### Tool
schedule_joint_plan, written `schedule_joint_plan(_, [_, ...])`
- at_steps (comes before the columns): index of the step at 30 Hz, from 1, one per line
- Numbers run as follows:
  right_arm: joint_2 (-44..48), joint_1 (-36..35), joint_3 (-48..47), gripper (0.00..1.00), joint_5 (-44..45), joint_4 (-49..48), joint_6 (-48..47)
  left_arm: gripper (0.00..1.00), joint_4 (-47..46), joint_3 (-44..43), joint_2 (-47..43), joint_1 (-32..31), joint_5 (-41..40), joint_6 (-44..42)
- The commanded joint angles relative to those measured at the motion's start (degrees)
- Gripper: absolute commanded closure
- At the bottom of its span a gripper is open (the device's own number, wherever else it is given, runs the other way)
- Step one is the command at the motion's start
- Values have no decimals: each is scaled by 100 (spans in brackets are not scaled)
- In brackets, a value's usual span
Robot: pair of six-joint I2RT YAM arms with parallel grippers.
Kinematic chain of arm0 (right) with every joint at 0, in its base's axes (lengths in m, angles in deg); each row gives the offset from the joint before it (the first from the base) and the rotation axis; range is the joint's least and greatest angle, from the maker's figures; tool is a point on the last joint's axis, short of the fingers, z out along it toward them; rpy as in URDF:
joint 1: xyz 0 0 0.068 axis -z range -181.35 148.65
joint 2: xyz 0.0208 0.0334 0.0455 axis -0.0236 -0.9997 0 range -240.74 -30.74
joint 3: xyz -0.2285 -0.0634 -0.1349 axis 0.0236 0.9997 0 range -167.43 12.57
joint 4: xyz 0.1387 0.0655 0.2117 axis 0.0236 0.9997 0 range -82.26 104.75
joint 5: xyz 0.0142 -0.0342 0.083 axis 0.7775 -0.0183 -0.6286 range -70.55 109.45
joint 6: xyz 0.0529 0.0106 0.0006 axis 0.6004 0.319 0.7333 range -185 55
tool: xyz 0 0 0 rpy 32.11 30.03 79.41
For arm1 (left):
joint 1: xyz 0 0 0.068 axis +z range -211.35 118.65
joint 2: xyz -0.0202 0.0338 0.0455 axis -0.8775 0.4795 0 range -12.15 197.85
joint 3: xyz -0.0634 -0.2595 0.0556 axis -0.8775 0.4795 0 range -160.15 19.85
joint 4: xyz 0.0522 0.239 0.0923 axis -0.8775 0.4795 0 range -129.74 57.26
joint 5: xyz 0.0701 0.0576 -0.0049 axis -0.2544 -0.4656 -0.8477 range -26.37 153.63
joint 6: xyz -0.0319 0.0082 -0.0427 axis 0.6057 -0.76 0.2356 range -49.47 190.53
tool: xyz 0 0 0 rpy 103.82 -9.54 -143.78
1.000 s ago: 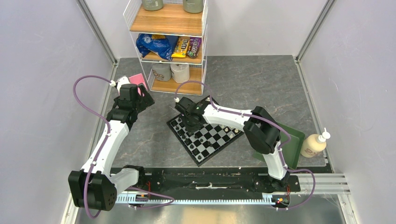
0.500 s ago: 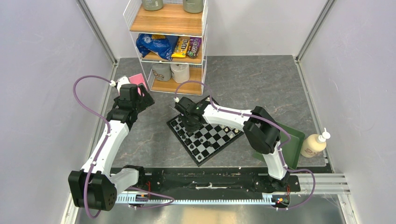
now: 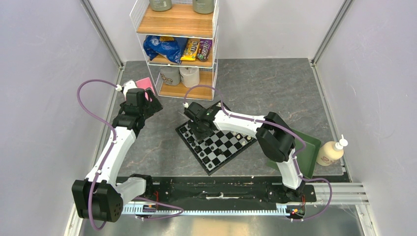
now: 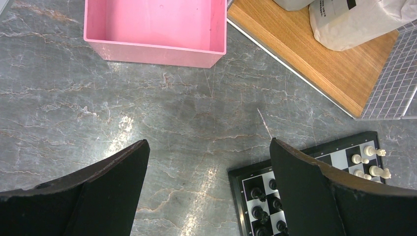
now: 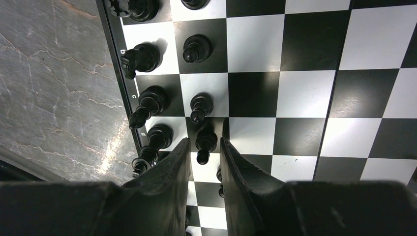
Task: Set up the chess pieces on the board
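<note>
Along the board's (image 5: 118, 54) black rim I read small pale letters: b, c, d. The dark print on the bag (image 4: 354, 19) on the shelf (image 4: 314, 59) is too blurred.

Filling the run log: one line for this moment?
left gripper open above table | right gripper slightly open around black pawn on board

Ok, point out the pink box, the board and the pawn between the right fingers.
pink box (image 4: 147, 51): left wrist view, near wall.
board (image 3: 222, 146): top view, bare middle square.
pawn (image 5: 205, 141): right wrist view, its body.
</note>
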Motion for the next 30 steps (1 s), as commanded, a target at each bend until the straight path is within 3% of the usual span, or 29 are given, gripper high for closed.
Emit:
schedule_joint_plan(1, [204, 4, -95, 63, 138, -62, -41, 0, -240, -6, -37, 40, 78, -79])
schedule_joint_plan(6, [581, 28, 79, 55, 287, -50, -103, 0, -241, 24, -45, 40, 78, -63])
schedule_joint_plan(14, [1082, 64, 734, 53, 452, -102, -3, 0, -240, 51, -65, 35, 102, -66])
schedule_joint_plan(30, [787, 55, 870, 66, 39, -245, 130, 0, -241, 60, -81, 40, 140, -46])
